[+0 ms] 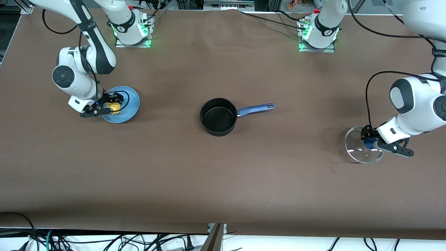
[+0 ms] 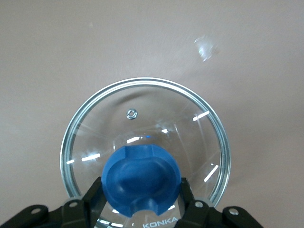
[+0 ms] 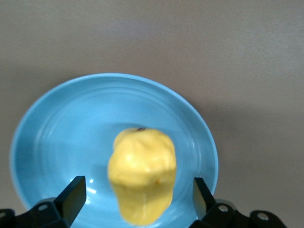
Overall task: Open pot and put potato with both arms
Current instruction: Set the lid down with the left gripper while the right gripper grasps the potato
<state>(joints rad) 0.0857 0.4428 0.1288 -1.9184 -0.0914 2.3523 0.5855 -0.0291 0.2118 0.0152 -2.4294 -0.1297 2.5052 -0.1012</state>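
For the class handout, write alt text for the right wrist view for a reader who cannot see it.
A yellow potato lies on a blue plate on the brown table, between the open fingers of the right pincer.

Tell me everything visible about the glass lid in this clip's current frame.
The lid is round clear glass with a metal rim, a small metal vent fitting and a blue plastic knob at its centre; "KONKA" is printed on it. It is held above the brown table toward the left arm's end, well apart from the open pot and nearer the front camera than it. The left gripper has its fingers on either side of the knob, against it.
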